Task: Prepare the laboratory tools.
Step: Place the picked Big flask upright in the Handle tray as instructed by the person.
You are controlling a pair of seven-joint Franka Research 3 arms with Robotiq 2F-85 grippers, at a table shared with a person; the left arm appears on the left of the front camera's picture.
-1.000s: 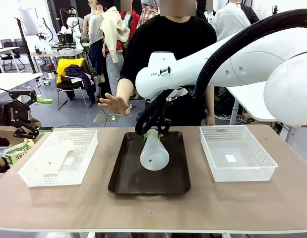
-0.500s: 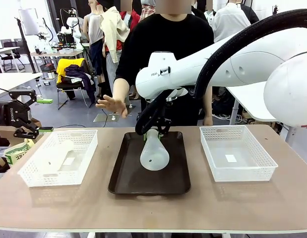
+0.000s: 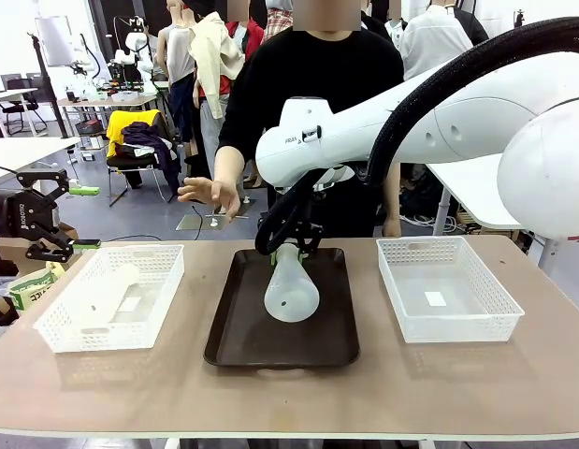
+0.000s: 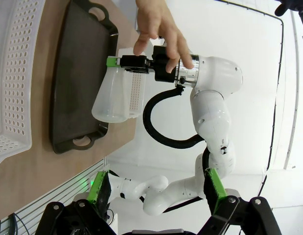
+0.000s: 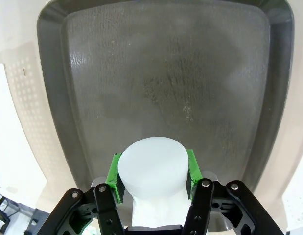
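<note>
My right gripper [image 3: 289, 245] is shut on the neck of a frosted-white conical flask [image 3: 291, 288], which hangs tilted, base toward me, above the dark brown tray [image 3: 242, 341]. In the right wrist view the flask's neck sits between the green pads [image 5: 113, 175] over the tray [image 5: 166, 73]. A second flask [image 3: 104, 297] lies on its side in the left white basket [image 3: 55, 332]. My left gripper [image 3: 65, 213] stands open beyond the table's left edge, holding nothing. The left wrist view shows its own fingers [image 4: 100, 187] spread wide, with the held flask [image 4: 114, 95] farther off.
A person in black stands at the far side with one hand [image 3: 209, 192] raised, palm down, above the table's far edge; that hand [image 4: 158, 29] hovers near the right gripper [image 4: 136, 63]. A white lattice basket [image 3: 448, 285] stands on the right.
The person's raised hand has drifted slightly left and down. Both arms and the held flask have stayed still.
</note>
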